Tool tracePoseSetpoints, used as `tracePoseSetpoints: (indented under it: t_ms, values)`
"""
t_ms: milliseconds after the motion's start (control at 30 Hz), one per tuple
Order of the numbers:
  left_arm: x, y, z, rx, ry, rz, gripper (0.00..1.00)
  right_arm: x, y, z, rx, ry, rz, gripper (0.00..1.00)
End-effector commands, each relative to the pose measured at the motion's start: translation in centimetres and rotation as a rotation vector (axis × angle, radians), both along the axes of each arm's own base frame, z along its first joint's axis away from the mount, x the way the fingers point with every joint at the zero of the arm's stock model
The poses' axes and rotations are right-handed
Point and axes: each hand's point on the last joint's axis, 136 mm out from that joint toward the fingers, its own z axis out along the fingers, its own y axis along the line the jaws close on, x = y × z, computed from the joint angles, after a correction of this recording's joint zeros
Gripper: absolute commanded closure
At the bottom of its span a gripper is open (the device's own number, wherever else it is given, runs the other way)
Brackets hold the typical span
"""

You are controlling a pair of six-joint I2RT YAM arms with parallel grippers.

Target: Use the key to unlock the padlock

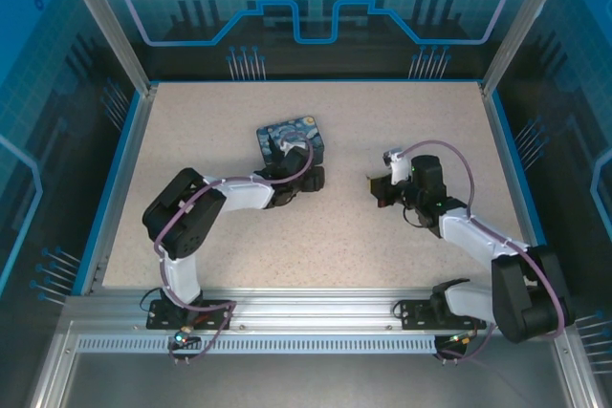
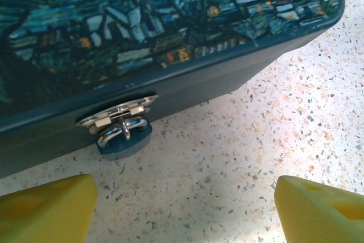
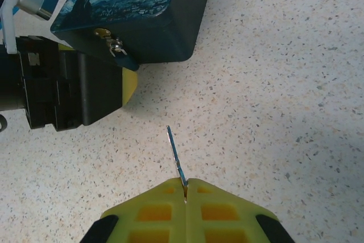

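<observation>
Grip: right end effector (image 3: pixel 185 190) clamped on key (image 3: pixel 175 153), blade jutting straight ahead | target: padlock (image 3: pixel 121 58) ahead and leftward, well apart, hung on box (image 3: pixel 145 24) hasp (image 2: pixel 116 112) near middle of surface (image 1: pixel 335 236) | left end effector (image 2: pixel 185 206) spread wide, just before padlock, nearer but keyless.

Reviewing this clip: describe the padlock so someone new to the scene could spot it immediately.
Find the starry-night painted box near the middle of the speckled table. On its dark side wall sits a silvery hasp, and the padlock hangs from it. It is the small blue body with a silvery shackle, far smaller than the box.
</observation>
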Motion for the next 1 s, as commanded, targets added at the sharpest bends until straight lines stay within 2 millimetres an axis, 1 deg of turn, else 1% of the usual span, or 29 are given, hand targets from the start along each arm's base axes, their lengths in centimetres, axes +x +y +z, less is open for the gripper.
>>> tracePoseSetpoints:
  t_ms: [0, 67, 167, 200, 233, 267, 333, 467, 600, 700, 733, 800, 967]
  values:
    - [0.6, 0.1, 0.1, -0.074, -0.043, -0.019, 0.16, 1.7, 2.0, 2.3, 0.034, -0.032, 0.043, 1.0]
    - [0.7, 0.4, 0.1, -0.125, -0.051, -0.024, 0.15, 2.9, 3.0, 3.0, 0.053, -0.037, 0.061, 1.0]
    - [0.7, 0.9, 0.0, -0.187, -0.068, -0.033, 0.15, 5.4, 4.4, 3.7, 0.097, -0.024, 0.063, 1.0]
    - [0.7, 1.1, 0.0, -0.206, -0.073, -0.036, 0.14, 6.4, 5.1, 4.0, 0.121, -0.02, 0.074, 1.0]
    - [0.7, 1.2, 0.0, -0.226, -0.075, -0.038, 0.14, 7.1, 5.8, 3.9, 0.149, -0.003, 0.087, 1.0]
    - [0.7, 1.3, -0.1, -0.241, -0.074, -0.043, 0.14, 8.3, 6.7, 5.0, 0.177, -0.014, 0.097, 1.0]
    - [0.7, 1.6, -0.5, -0.263, -0.066, -0.04, 0.14, 10.1, 8.4, 5.4, 0.205, -0.008, 0.117, 1.0]
    - [0.6, 1.8, -1.2, -0.265, -0.047, -0.036, 0.14, 13.0, 11.8, 5.9, 0.213, 0.0, 0.147, 1.0]
    - [0.8, 1.8, -1.5, -0.267, -0.033, -0.033, 0.13, 15.1, 15.1, 4.9, 0.232, 0.037, 0.176, 1.0]
    - [0.8, 1.9, -1.6, -0.265, -0.028, -0.031, 0.13, 16.3, 16.8, 4.1, 0.244, 0.06, 0.182, 1.0]
    - [0.8, 1.9, -1.6, -0.267, -0.027, -0.028, 0.13, 16.6, 17.1, 3.8, 0.248, 0.067, 0.179, 1.0]
    - [0.8, 1.8, -1.7, -0.273, -0.024, -0.031, 0.13, 17.1, 17.6, 2.7, 0.251, 0.09, 0.167, 1.0]
    - [0.8, 1.6, -1.6, -0.287, -0.017, -0.031, 0.13, 17.4, 17.5, 0.4, 0.243, 0.14, 0.135, 1.0]
